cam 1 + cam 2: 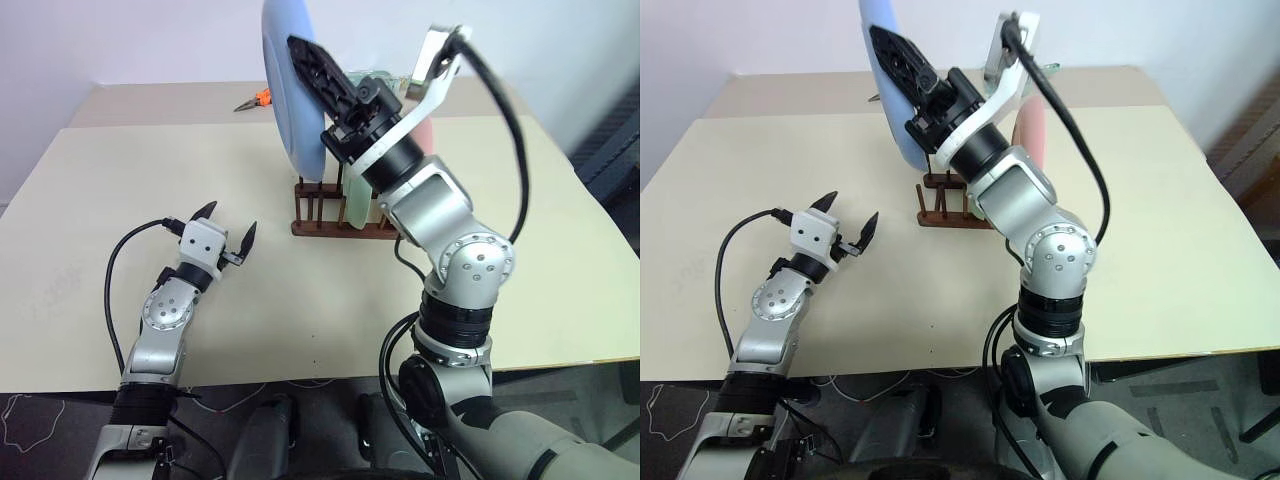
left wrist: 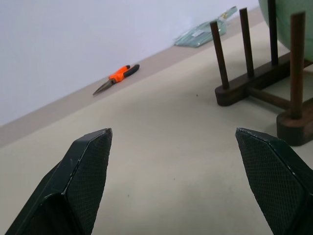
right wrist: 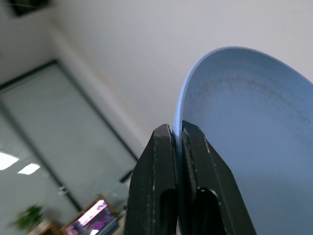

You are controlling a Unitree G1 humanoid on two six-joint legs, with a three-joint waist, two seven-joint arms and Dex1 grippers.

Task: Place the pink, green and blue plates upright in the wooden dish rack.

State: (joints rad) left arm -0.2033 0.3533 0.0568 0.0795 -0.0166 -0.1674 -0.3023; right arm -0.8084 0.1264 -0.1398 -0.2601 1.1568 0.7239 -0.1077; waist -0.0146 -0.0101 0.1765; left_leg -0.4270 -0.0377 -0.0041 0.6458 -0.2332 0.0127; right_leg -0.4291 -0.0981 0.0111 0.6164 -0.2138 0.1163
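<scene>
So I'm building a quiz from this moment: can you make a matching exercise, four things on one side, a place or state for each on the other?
Things:
1. blue plate
2. green plate
3. left gripper
4. pliers

Places or states:
A. open, empty, low over the table
B. lying at the table's far edge
C. standing upright in the wooden dish rack
D. pinched at its rim by the right gripper, raised above the rack

Pairs: 1-D, 2-C, 3-A, 4-B
</scene>
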